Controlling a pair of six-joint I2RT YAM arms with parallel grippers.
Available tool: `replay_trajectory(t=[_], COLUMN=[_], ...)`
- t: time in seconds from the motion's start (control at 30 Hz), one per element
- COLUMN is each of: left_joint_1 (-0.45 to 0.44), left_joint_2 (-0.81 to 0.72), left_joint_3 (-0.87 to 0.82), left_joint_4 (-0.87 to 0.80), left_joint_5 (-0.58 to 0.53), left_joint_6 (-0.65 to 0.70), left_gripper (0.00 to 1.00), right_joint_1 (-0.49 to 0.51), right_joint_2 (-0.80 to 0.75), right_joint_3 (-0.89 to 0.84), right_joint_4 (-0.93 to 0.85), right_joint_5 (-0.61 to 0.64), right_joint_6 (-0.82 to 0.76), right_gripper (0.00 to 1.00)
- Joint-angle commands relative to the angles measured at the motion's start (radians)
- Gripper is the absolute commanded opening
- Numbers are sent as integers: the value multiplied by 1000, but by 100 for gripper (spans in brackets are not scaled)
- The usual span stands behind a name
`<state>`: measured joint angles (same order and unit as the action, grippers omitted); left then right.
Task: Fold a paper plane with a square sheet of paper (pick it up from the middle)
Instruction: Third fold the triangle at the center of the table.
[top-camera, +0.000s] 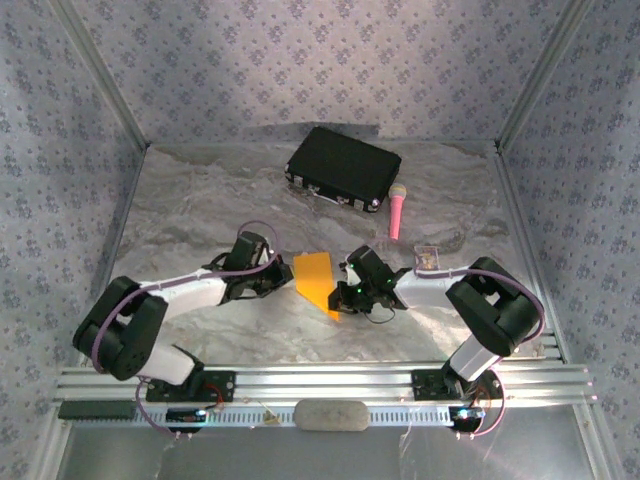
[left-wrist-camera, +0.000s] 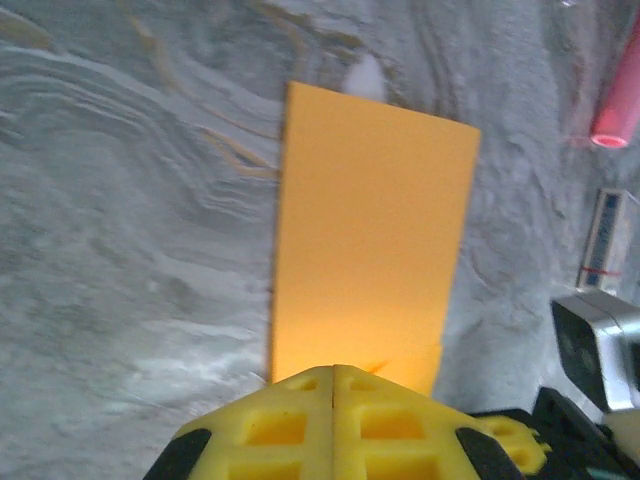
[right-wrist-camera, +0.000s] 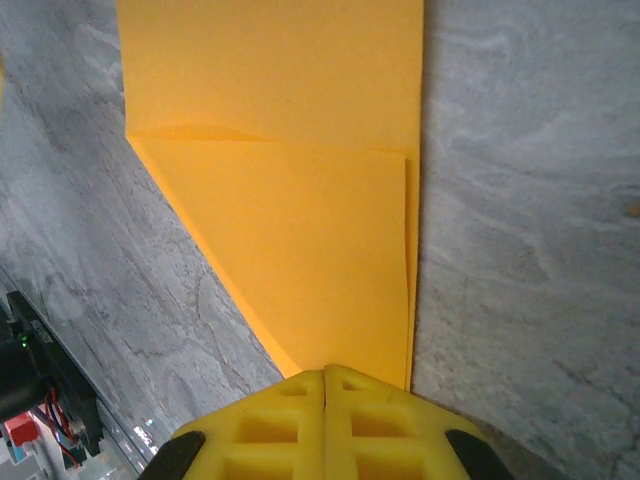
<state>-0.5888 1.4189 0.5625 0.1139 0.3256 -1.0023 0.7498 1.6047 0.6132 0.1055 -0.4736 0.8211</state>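
**Inspector:** Where was the sheet of paper (top-camera: 315, 280) found?

**Assistant:** Flat on the marbled table (top-camera: 200, 200), between the two arms and well short of the black case (top-camera: 343, 167) and the pink microphone (top-camera: 397, 210). It was folded. The right wrist view showed one corner turned over into a slanted flap, with the near end running to a point. The far end was square.

**Inspector:** The left gripper (left-wrist-camera: 333, 385)?

**Assistant:** Clenched, with its yellow fingers (left-wrist-camera: 270, 425) pressed together and no gap. The tips sat at the left edge of the sheet. I could not tell whether they pinched the paper or merely rested on it.

**Inspector:** And the right gripper (right-wrist-camera: 325, 385)?

**Assistant:** Likewise clenched, with its tips at the pointed end of the sheet. Whether it had any grasp there could not be determined.
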Motion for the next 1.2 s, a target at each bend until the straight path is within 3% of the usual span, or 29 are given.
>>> replay_trajectory(t=[0.0,0.43,0.63,0.9,1.17], left_joint_1=[-48,-93,-93,-92,-91], left_joint_2=[-1,224,234,239,239], left_joint_3=[37,49,14,26,22], left_joint_4=[-15,65,62,63,48], left_joint_5=[18,51,37,36,30], left_joint_6=[50,45,51,54,65], left_gripper=[4,0,0,0,0], right_joint_1=[-7,-15,3,41,29], right_joint_2=[16,-28,-35,162,140], right_joint_3=[-20,-11,76,208,94], right_joint_4=[-145,-108,-28,-39,8], right_joint_5=[35,11,-64,-76,-52], right_joint_6=[-27,-21,-22,-31,-11], right_gripper=[0,0,0,0,0])
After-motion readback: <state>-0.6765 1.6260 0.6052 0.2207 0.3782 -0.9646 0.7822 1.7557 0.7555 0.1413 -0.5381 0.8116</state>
